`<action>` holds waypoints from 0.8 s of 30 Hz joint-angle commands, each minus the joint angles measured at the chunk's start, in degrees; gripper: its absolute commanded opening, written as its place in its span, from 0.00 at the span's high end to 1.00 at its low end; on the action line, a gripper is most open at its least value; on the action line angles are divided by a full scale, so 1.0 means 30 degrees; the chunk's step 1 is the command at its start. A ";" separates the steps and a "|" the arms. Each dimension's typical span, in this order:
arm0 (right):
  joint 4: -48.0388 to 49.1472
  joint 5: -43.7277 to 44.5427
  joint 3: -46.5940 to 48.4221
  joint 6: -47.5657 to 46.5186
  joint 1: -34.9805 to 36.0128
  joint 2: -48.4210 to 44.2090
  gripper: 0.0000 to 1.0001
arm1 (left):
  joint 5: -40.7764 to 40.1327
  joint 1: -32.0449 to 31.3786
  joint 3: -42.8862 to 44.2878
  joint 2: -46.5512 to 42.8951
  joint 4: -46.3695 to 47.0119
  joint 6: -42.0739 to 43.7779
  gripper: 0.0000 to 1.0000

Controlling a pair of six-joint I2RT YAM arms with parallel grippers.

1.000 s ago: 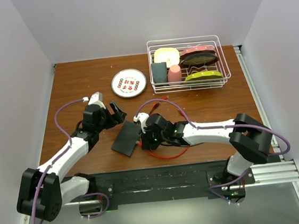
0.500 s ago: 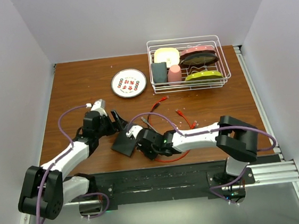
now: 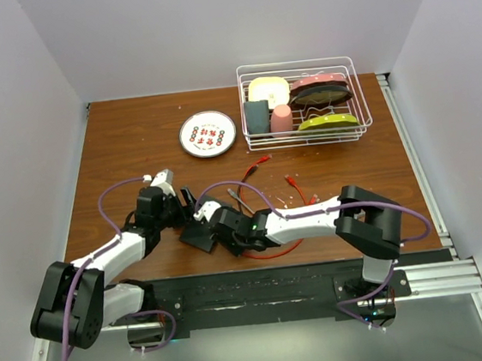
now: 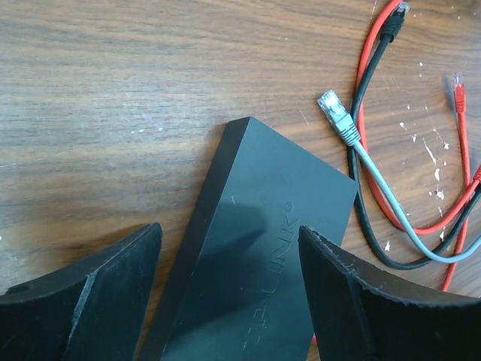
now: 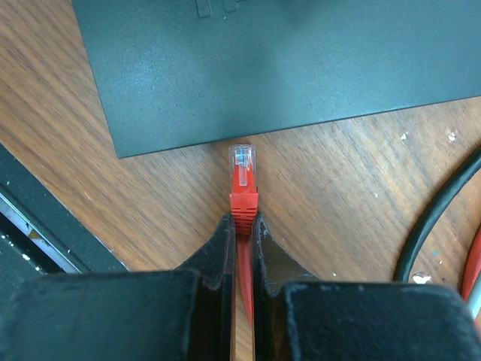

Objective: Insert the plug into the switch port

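Note:
The switch (image 4: 263, 263) is a flat dark-grey box lying on the wooden table (image 3: 117, 150); from above the switch (image 3: 197, 235) sits between the two arms. My left gripper (image 4: 229, 228) stands open astride it, one finger (image 4: 98, 301) on each side, with a gap on the left. My right gripper (image 5: 240, 222) is shut on the red plug (image 5: 243, 180). The plug's clear tip points at the switch's (image 5: 263, 60) near edge and stops just short of it. No sockets show in any view.
Loose red, black and grey cables (image 4: 376, 188) lie right of the switch, a grey plug (image 4: 334, 113) among them. A round white plate (image 3: 208, 133) and a wire rack (image 3: 304, 100) of dishes stand at the back. A black rail (image 3: 261, 286) runs along the near edge.
My right arm has come down with the red plug, up to the switch's edge. The left gripper has come down over the switch and its jaws have narrowed a little.

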 commanded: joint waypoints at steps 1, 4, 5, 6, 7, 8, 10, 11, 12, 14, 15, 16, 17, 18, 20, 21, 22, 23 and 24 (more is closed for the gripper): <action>-0.0829 0.0416 0.0907 -0.0202 0.0280 0.0287 1.00 | 0.0252 0.0165 -0.0415 -0.0161 0.0902 0.0303 0.23; -0.0976 0.0533 0.1083 -0.0202 0.0368 0.0288 1.00 | 0.0253 0.0165 -0.0445 -0.0133 0.0932 0.0215 0.23; -0.1005 0.0650 0.1112 -0.0173 0.0397 0.0288 1.00 | 0.0282 0.0165 -0.0445 -0.0132 0.0932 0.0215 0.24; -0.1034 0.0709 0.1113 -0.0173 0.0397 0.0172 1.00 | 0.0282 0.0165 -0.0474 -0.0132 0.0932 0.0186 0.24; -0.1035 0.0709 0.1113 -0.0144 0.0426 0.0142 1.00 | 0.0340 0.0165 -0.0475 -0.0161 0.0932 0.0186 0.24; -0.1006 0.0738 0.1084 -0.0115 0.0426 0.0054 1.00 | 0.0341 0.0165 -0.0475 -0.0104 0.0932 0.0186 0.24; -0.0918 0.0739 0.1112 -0.0027 0.0456 -0.0005 1.00 | 0.0399 0.0165 -0.0504 -0.0074 0.0990 0.0186 0.24; -0.0859 0.0768 0.1171 0.0061 0.0456 -0.0005 1.00 | 0.0399 0.0165 -0.0533 -0.0045 0.0990 0.0186 0.24; -0.0830 0.0826 0.1200 0.0090 0.0485 -0.0005 1.00 | 0.0399 0.0165 -0.0533 -0.0015 0.1019 0.0186 0.24; -0.0830 0.0944 0.1259 0.0178 0.0485 0.0082 1.00 | 0.0545 0.0165 -0.0591 0.0073 0.1107 0.0157 0.24; -0.0829 0.1089 0.1346 0.0179 0.0485 0.0112 1.00 | 0.0546 0.0165 -0.0563 0.0102 0.1108 0.0156 0.25; -0.0858 0.1090 0.1405 0.0237 0.0485 0.0315 1.00 | 0.0575 0.0165 -0.0591 0.0131 0.1108 0.0156 0.25; -0.0888 0.1090 0.1522 0.0208 0.0514 0.0404 1.00 | 0.0604 0.0165 -0.0592 0.0131 0.1166 0.0156 0.25; -0.0859 0.1119 0.1581 0.0208 0.0514 0.0492 1.00 | 0.0604 0.0165 -0.0650 0.0131 0.1195 0.0098 0.25; -0.0772 0.1120 0.1698 0.0267 0.0514 0.0667 1.00 | 0.0692 0.0165 -0.0680 0.0161 0.1254 0.0069 0.25; -0.0771 0.1120 0.1728 0.0325 0.0514 0.0698 1.00 | 0.0721 0.0165 -0.0709 0.0219 0.1254 0.0040 0.25; -0.0771 0.1207 0.1757 0.0412 0.0514 0.0727 1.00 | 0.0779 0.0165 -0.0738 0.0248 0.1312 0.0039 0.26; -0.0713 0.1208 0.1815 0.0413 0.0514 0.0785 1.00 | 0.0809 0.0165 -0.0767 0.0249 0.1342 0.0010 0.26; -0.0741 0.1208 0.1845 0.0442 0.0572 0.0844 1.00 | 0.0809 0.0165 -0.0797 0.0249 0.1342 -0.0019 0.25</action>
